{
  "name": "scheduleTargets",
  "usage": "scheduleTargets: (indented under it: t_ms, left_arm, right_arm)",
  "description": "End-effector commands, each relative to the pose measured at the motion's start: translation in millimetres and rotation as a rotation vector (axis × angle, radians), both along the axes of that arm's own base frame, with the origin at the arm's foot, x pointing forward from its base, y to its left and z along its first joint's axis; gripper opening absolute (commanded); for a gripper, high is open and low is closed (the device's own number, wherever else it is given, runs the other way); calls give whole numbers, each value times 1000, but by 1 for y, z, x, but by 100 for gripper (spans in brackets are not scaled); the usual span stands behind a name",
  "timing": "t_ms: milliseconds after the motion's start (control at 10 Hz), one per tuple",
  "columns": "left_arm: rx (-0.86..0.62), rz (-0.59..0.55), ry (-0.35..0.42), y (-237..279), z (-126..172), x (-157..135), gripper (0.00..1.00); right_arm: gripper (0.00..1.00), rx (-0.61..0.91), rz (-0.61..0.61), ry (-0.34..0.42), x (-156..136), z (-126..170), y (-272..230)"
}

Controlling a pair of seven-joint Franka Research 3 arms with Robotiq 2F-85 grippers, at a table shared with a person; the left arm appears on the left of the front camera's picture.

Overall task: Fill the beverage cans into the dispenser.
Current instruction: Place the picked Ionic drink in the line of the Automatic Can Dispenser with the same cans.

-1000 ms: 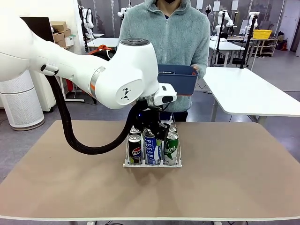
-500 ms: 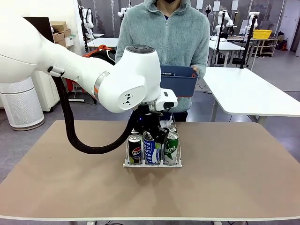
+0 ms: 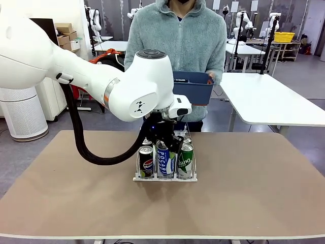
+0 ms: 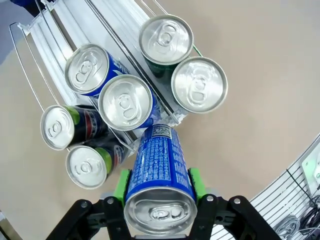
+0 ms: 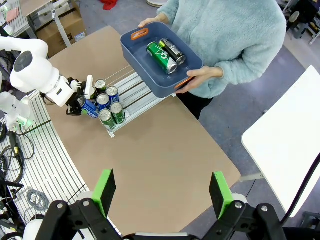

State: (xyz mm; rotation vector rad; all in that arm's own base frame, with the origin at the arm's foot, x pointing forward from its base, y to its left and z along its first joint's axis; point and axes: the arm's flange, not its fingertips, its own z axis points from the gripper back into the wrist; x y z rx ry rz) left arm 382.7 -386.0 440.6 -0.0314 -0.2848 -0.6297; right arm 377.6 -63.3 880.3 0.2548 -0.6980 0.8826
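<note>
blue can (image 4: 160, 160), tilted, clamped in left gripper (image 4: 159, 184) at near end of dispenser (image 3: 138, 178), where 6 upright cans (image 4: 125, 102) fill 3 lanes; right gripper (image 5: 162, 192) released, high above; person holds bin (image 5: 145, 70).

1. Left gripper (image 4: 159, 186) clamps blue can (image 4: 160, 160) between green pads (image 4: 121, 186).
2. Dispenser (image 4: 107, 20) beneath holds six upright cans (image 4: 125, 102) (two per lane).
3. Held can's far end sits near middle lane.
</note>
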Motion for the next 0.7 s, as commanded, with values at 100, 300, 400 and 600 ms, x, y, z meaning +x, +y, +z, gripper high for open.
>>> scheduleTargets:
  t_ms: [100,300,400,600]
  left_arm:
    - [-24,6,-100,3,11,33,57]
    - [-20,5,-110,3,11,47,57]
    - [-35,-6,-93,5,6,52,57]
    - [-48,-28,-59,3,-5,57,57]
  right_arm:
    - [100,-1,1,0,-1,0,1]
    - [100,-1,1,0,-1,0,1]
    - [100,-1,1,0,-1,0,1]
    - [100,-1,1,0,-1,0,1]
